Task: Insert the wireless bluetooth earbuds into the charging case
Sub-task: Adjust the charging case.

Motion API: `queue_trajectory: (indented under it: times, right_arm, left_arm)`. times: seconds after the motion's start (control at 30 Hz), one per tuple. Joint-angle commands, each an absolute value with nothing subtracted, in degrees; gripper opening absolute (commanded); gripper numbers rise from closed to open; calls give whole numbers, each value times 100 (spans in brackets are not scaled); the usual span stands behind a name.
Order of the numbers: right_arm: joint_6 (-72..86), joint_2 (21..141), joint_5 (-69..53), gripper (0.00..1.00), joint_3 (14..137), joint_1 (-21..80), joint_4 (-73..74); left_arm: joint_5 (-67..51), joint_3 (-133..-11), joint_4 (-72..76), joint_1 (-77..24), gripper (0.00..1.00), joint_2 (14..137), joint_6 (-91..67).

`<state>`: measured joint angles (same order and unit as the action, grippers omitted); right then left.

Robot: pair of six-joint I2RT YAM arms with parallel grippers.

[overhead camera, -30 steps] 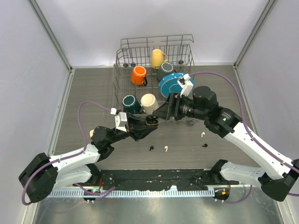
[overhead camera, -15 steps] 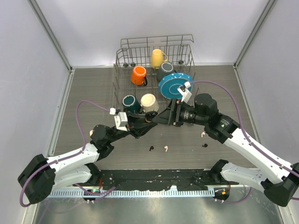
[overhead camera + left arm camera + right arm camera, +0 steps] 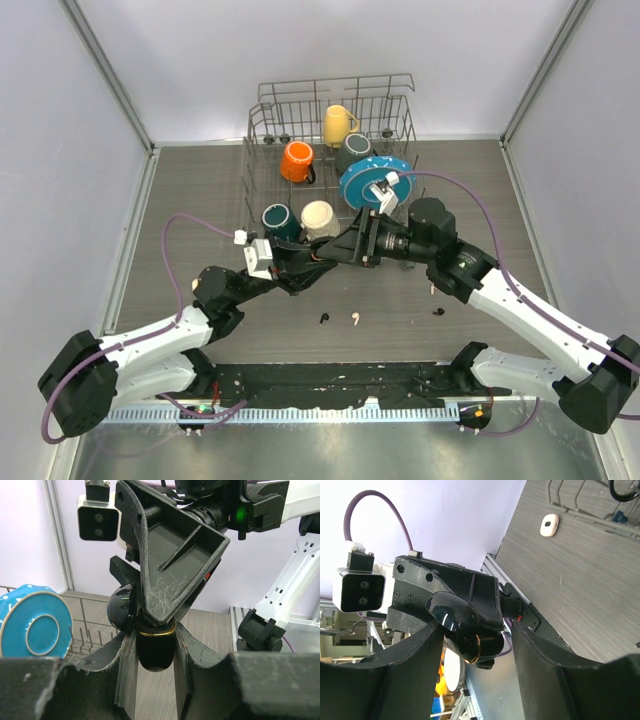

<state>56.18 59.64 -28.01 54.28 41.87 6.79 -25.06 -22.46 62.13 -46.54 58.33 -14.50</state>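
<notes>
The charging case (image 3: 322, 258) is black with a gold rim, and its lid (image 3: 120, 611) stands open. My left gripper (image 3: 312, 266) is shut on the case (image 3: 155, 652) above the table. My right gripper (image 3: 338, 250) reaches in from the right, and its fingers stand apart on either side of the case (image 3: 485, 647). Its left finger is close to the lid (image 3: 452, 611), while a gap shows at its right finger. On the table lie a black earbud (image 3: 323, 319), a white earbud (image 3: 356, 319), another white one (image 3: 434, 288) and another black one (image 3: 438, 311).
A wire dish rack (image 3: 262, 112) at the back holds an orange mug (image 3: 297, 160), a yellow mug (image 3: 338, 124), a blue plate (image 3: 368, 182), a teal mug (image 3: 277, 217) and a cream mug (image 3: 318, 216). A black rail (image 3: 340, 380) runs along the near edge.
My right gripper has moved left and closed in around the case held by my left gripper. Its fingers have narrowed a little. The left arm has stayed put.
</notes>
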Motion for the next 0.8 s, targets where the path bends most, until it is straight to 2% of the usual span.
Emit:
queue_trajectory:
  times: [0.0,0.47,0.77]
  right_arm:
    - [5862,5994,-3084,54,5353,4157,97]
    - [5854,5862,-3041,19,5177,4157,52]
    - [5389,5845,-2883,10,5317,4166,438]
  left_arm:
    - [-2452,-2435,6434,-4685,0,5739,-1354]
    - [-2347,-2435,6442,-4684,1,5757,-1468]
    - [-2329,-2391,6434,-4685,1,5783,-1634]
